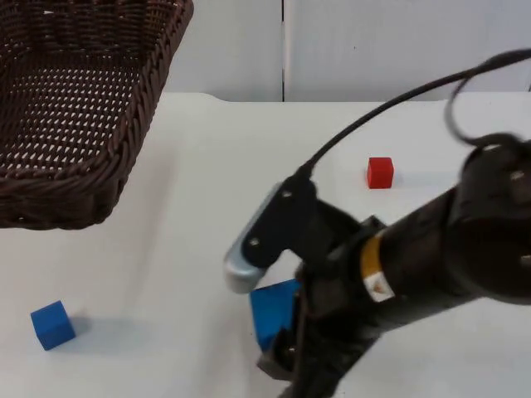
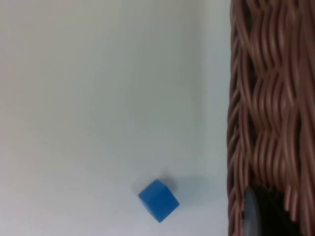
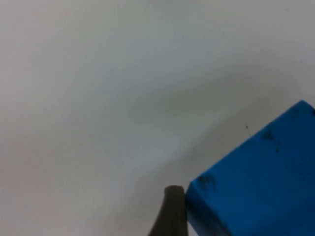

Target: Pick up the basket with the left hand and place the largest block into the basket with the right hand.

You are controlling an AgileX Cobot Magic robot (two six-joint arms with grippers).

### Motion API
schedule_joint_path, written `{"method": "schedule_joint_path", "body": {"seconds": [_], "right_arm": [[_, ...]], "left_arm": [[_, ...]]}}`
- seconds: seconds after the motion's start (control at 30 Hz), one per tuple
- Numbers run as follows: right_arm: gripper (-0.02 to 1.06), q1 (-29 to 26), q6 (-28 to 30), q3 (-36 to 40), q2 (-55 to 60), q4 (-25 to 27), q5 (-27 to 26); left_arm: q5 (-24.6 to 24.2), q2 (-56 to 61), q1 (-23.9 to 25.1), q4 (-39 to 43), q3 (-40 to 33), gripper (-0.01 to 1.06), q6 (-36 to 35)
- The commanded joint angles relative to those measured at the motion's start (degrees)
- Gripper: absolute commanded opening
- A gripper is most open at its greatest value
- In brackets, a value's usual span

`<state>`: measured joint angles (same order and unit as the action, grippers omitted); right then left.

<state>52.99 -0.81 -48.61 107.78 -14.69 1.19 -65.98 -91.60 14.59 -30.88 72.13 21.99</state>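
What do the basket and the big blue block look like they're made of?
Basket: dark brown woven wicker or rattan, going by the twisted strands and open weave; it may be a plastic imitation. Big blue block: solid and matte with sharp edges and dark scuffs, likely painted wood or dense foam; the look leaves it open.

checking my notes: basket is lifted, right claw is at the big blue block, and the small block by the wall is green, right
Not quite: the small block by the wall is red, not green, as the top view shows. The rest stands: the basket is lifted off the table, and the right claw is at the big blue block.
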Motion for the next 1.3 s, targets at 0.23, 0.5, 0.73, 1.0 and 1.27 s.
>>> {"method": "schedule_joint_path", "body": {"seconds": [0.23,0.5,0.73,1.0,1.27], "right_arm": [[0.00,0.2,0.2,3.3,-13.2,0.3,11.7],[0.00,-2.9,-1.5,2.7,-23.8,4.4,15.9],[0.00,-5.3,-2.6,-2.7,-28.4,6.7,24.8],[0.00,-5.3,-2.2,-11.7,-28.7,9.2,30.6],[0.00,-5.3,-2.2,-13.1,-28.7,9.2,31.0]], "left_arm": [[-0.1,0.7,0.2,-1.0,0.1,0.00,-0.4],[-0.1,0.7,0.2,-1.2,0.1,0.00,-0.4],[0.1,0.7,0.2,-1.2,0.1,0.00,-0.4],[0.1,0.7,0.2,-1.2,0.1,0.00,-0.4],[0.1,0.7,0.2,-1.0,0.1,0.00,-0.4]]}}
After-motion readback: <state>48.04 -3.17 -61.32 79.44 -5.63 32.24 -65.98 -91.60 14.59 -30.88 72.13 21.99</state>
